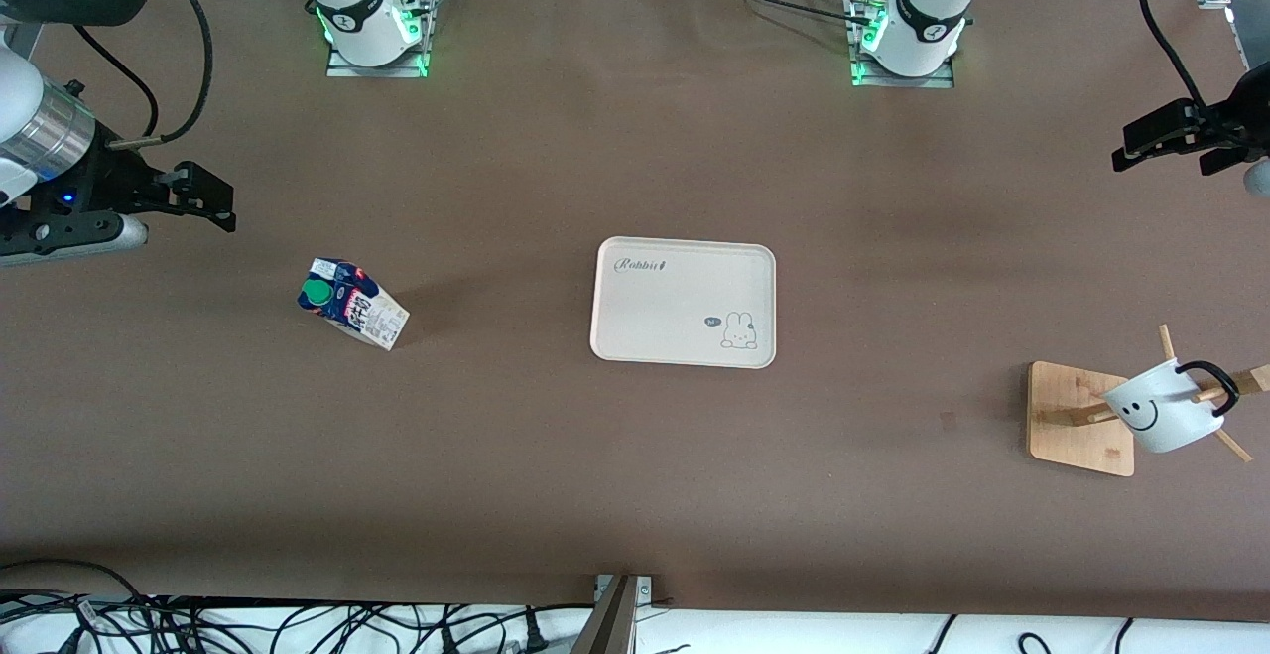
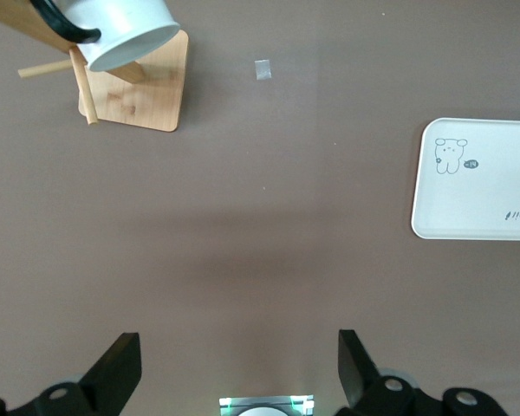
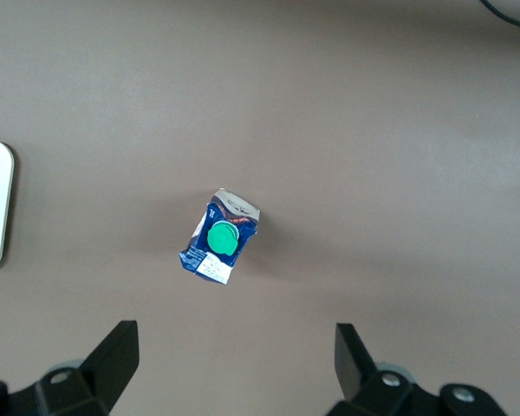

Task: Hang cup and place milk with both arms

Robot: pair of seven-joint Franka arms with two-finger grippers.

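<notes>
The cup (image 1: 1161, 411), a white mug with a black smiley face, hangs by its black handle on a peg of a wooden rack (image 1: 1077, 416) near the left arm's end of the table; it also shows in the left wrist view (image 2: 126, 30). The milk (image 1: 352, 302), a carton with a blue top and green cap, stands on the table toward the right arm's end; it also shows in the right wrist view (image 3: 221, 247). My left gripper (image 1: 1141, 143) (image 2: 238, 364) is open and empty, up over bare table. My right gripper (image 1: 210, 202) (image 3: 234, 360) is open and empty, up over the table beside the milk.
A white tray (image 1: 685, 257) with a rabbit drawing lies empty in the middle of the table; its rim shows in the left wrist view (image 2: 420, 173) and in the right wrist view (image 3: 4, 208). A small pale mark (image 1: 948, 420) lies beside the rack base (image 2: 147, 100).
</notes>
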